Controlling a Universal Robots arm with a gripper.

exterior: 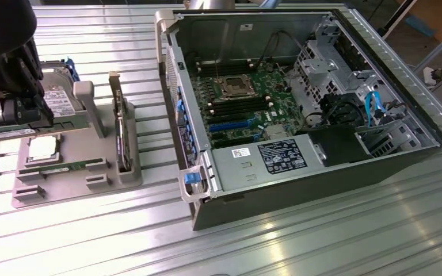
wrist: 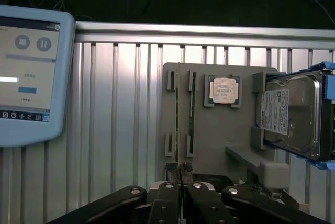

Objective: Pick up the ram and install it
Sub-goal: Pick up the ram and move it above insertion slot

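Jaws clamped on ram [wrist: 178, 110] — near tray [wrist: 209, 135] holding hard drive [wrist: 290, 114] and processor [wrist: 225, 89].

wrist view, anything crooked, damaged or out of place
Nothing stands out. The ram runs straight from the gripper, the processor chip sits square in its pocket on the grey tray, and the hard drive rests in its blue bracket.
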